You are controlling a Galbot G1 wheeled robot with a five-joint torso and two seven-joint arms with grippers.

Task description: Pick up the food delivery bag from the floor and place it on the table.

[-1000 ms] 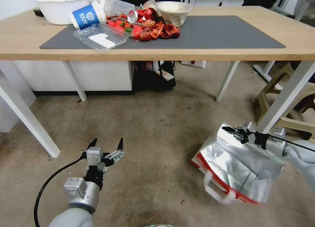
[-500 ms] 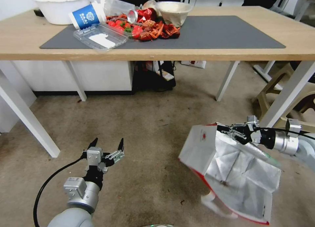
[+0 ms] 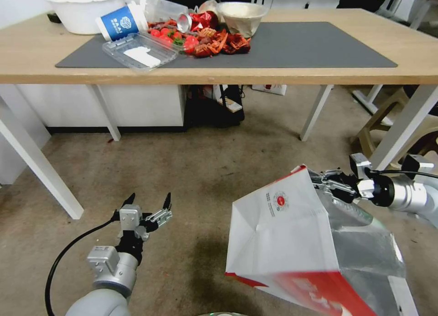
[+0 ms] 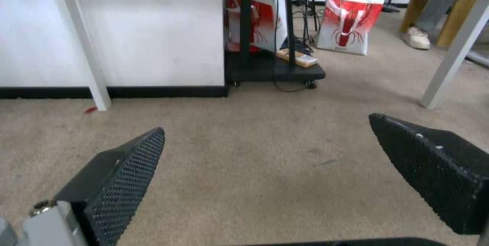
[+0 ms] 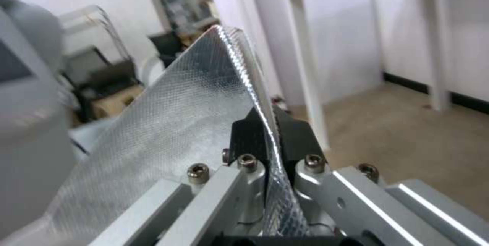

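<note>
1. Head view: we see one food delivery bag (image 3: pixel 292 234), clear of the floor (image 3: pixel 196 170) and hanging low at our right, in front of the surface (image 3: pixel 228 74), which it has not reached. The right claw (image 3: pixel 329 182) is clenched on the bag's upper rim where the foil lining shows. The bag hangs slanted from that one pinch, its white panel creased, so we judge it light and soft-walled, liable to swing and crumple; the paper rim could tear or slip. A hold on the handles would be surer, but we cannot make them out here.
2. Head view, counts: two claws; one dark grey mat (image 3: pixel 301 46) on the surface, with one blue cup (image 3: pixel 117 23) among the food clutter at its far left.
3. Left wrist view: the left claw (image 4: pixel 265 158) hovers released over bare carpet, its two pads (image 4: pixel 130 173) well apart, grasping nothing.
4. Right wrist view: two black fingertips (image 5: pixel 295 139) pinch one thin foil edge between them, a narrow grip on slick material.
</note>
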